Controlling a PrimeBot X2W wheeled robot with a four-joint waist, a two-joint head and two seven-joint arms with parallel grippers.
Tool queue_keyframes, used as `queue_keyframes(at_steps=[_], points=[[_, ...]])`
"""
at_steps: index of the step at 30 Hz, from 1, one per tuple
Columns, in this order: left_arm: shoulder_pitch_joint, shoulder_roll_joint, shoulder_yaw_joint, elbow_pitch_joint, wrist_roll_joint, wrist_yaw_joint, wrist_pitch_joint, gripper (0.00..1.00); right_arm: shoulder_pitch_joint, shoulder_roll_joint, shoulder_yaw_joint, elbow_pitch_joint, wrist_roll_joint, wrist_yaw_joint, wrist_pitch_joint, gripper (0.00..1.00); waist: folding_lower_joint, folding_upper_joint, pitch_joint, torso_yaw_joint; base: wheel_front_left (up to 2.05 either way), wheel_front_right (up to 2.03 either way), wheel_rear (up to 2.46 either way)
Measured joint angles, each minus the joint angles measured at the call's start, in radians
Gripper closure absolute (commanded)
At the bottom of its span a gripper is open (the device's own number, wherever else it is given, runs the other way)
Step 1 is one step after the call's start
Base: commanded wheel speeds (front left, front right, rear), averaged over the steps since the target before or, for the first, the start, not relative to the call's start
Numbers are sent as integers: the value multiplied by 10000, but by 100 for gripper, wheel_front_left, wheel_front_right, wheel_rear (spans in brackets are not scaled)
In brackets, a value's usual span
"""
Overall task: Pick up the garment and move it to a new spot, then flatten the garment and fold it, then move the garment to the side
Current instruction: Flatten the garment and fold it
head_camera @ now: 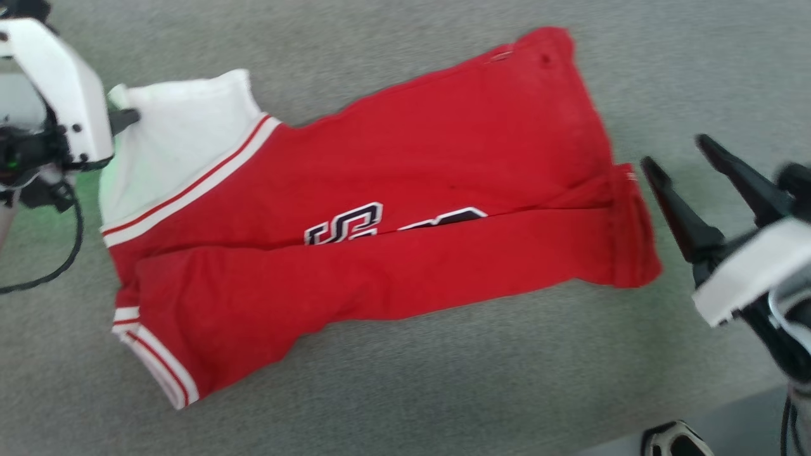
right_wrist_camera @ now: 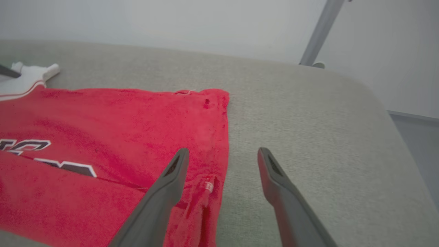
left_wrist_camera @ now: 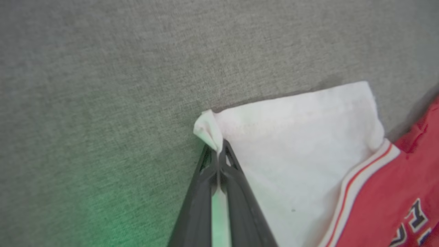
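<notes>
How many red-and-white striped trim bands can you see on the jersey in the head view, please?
2. One band crosses the jersey beside its white sleeve, upper left; the other band edges the folded lower-left corner. Others may be hidden under the fold.

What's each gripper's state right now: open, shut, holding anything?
Left gripper: shut, pinching the corner of the garment's white sleeve.
Right gripper: open, holding nothing, beside the garment's red end.
</notes>
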Motion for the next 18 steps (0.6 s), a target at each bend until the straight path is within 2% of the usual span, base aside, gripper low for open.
queue_keyframes(at_steps=[5,9,13,16,18], points=[[-409,-370,-211,-17,366,-309,-290,100,-1833,-1281,1379,792,614,-2,1919,0,0,0,301,539,0,0,0],[-655,-711,-332,0,466,-577,-520,100,-3581,-1806,1956,1848,1315,-2,2920,0,0,0,517,1005,0,0,0],[-899,-1078,-410,35,493,-748,-715,100,-5056,-2027,2424,3172,1852,-2,3674,0,0,0,744,1436,0,0,0],[-977,-1269,-435,59,510,-809,-851,100,-5747,-1941,2520,3860,2115,0,3682,0,0,0,850,1635,0,0,0],[-1095,-1436,-454,104,506,-888,-970,100,-6272,-2000,2934,4475,2150,-2,3864,0,0,-1,950,1816,0,0,0]])
